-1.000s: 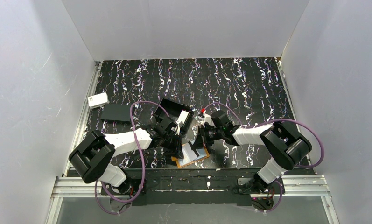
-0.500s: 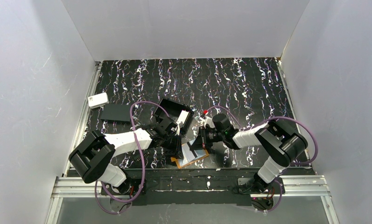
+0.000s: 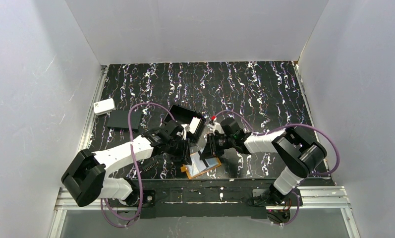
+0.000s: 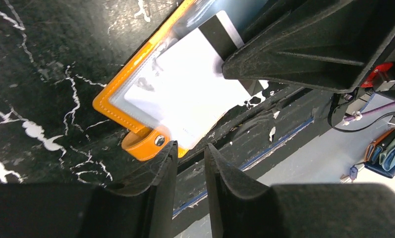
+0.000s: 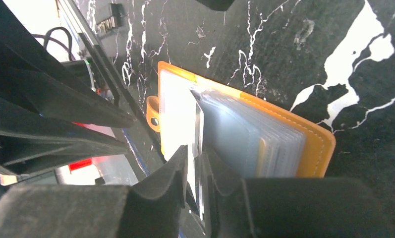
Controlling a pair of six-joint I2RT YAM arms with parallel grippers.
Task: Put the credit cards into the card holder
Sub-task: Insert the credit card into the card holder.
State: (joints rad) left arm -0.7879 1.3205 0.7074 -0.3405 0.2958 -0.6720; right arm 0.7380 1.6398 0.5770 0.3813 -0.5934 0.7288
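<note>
A: Start with the left gripper (image 4: pixel 190 151). Jaws?
B: A little apart, narrow slot, nothing in it. Only the table's near edge shows through. It sits low, tips angled down.
A: Nearest thing?
B: A small orange tab (image 4: pixel 143 143) with a metal snap, just beside one fingertip. Can't tell if they touch. The tab belongs to the orange-tan leather-like bifold card holder (image 4: pixel 106 101), which lies open and flat.
A: And the right gripper (image 5: pixel 197 154)?
B: Jaws slightly apart too. A thin pale sheet (image 5: pixel 198 124) stands on edge in the gap. It could be a card or a pocket leaf, can't tell which. Can't tell whether the pads press it either.
A: Where's the holder on the table?
B: At the near edge of the black, white-veined marbled tabletop (image 3: pixel 245 89), between the two grippers. The left one is at its left side and the right one is over it.
A: Cards?
B: One white rectangular plastic credit card (image 4: pixel 185 94) with a black stripe lies on the tab-side half, partly under a clear pocket. Its near end stays within the orange rim beside the tab. A finger of the right gripper hangs over the stripe end. The other half holds a fanned stack of pale see-through pockets (image 5: pixel 254 139).
A: Further out?
B: A black open box tray (image 3: pixel 178 112) sits just behind the left gripper, with a white flat piece (image 3: pixel 196 124) at its right end. A flat black rectangle (image 3: pixel 122 119) lies left of the tray. A white rounded box (image 3: pixel 104 106) is near that, at the table's left rim.
</note>
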